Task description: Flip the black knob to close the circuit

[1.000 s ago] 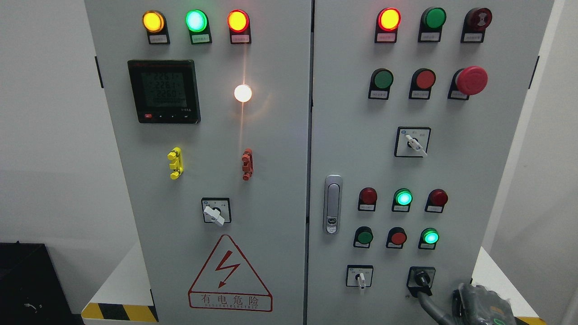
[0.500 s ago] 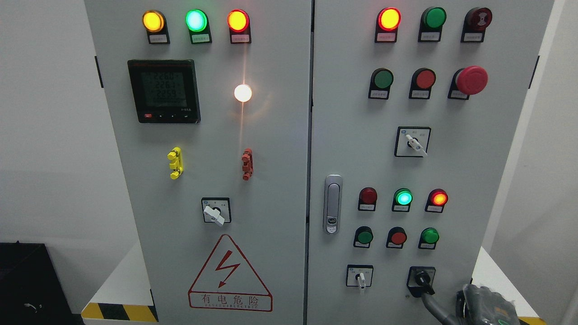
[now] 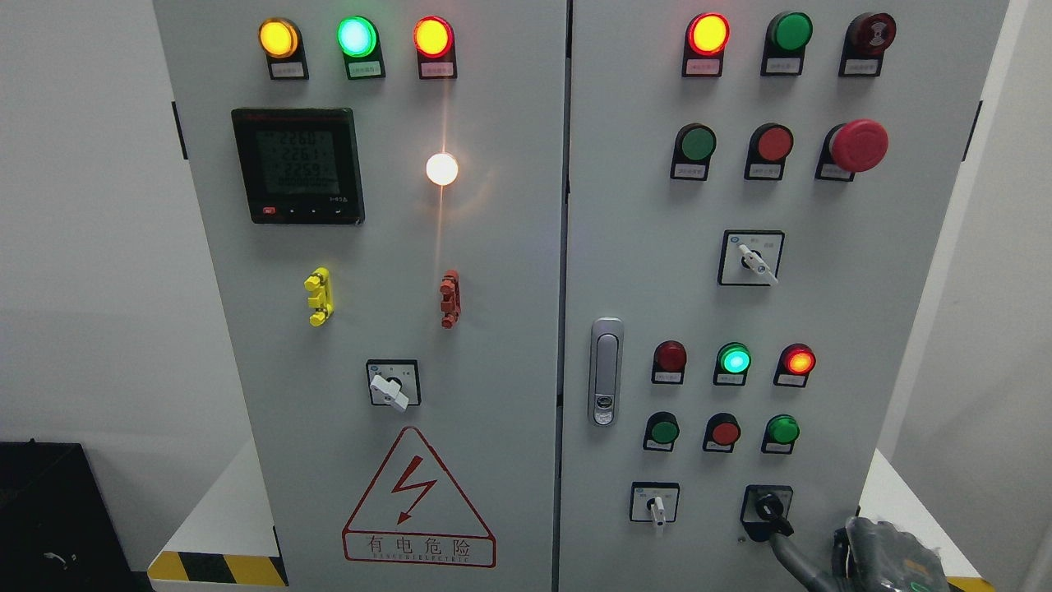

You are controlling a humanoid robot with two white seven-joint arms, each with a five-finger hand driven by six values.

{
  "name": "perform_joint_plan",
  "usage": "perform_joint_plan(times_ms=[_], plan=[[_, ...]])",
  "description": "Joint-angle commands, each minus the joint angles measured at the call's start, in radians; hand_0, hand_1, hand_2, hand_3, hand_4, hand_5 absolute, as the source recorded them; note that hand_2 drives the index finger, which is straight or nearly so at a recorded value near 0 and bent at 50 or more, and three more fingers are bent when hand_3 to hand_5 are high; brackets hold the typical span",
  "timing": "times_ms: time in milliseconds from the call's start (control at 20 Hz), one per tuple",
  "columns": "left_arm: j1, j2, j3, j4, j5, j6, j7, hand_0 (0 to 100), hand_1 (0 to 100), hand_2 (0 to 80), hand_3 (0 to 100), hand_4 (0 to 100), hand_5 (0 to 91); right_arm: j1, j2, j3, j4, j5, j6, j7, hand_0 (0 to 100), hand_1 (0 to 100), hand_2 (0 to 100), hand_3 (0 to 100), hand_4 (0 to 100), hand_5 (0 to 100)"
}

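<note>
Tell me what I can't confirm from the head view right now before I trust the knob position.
- Right hand: cut off by the bottom edge; finger pose unreadable.
- Black knob: one finger reaches its lower right; contact and grip unclear.
- Knob position marks: none legible on its plate.
- Indicator lamp labels: print too small to read.
- Meter digits: too blurred to read reliably.
- Left hand: out of frame.

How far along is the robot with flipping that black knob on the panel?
It looks done, or nearly. The black knob sits tilted, and above it the red lamp is lit while the green lamp below that is dark. The right hand sits at the lower right edge, one finger reaching toward the knob. What seems left is pulling the arm away.
</note>
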Motion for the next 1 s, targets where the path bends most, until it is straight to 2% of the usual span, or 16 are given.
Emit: perform_joint_plan(times_ms=[0,500,950], plan=[[0.0,0.0,0.0,0.0,0.0,0.0,0.001,12,56,0.0,0,0,0.0,0.003,0.007,-0.003,-0.013,-0.002,0.0,-0.003,0,0,89,100,92,91],[0.0,0.0,0.0,0.0,0.0,0.0,0.001,12,56,0.0,0,0,0.0,0.011,0.009,0.014,-0.024,-0.042,0.002,-0.006,0,0,89,100,92,91],[0.0,0.0,0.0,0.0,0.0,0.0,0.001,12,56,0.0,0,0,0.0,0.072,0.007,0.095,-0.048,-0.051,0.002,-0.015,0,0,89,100,92,91]])
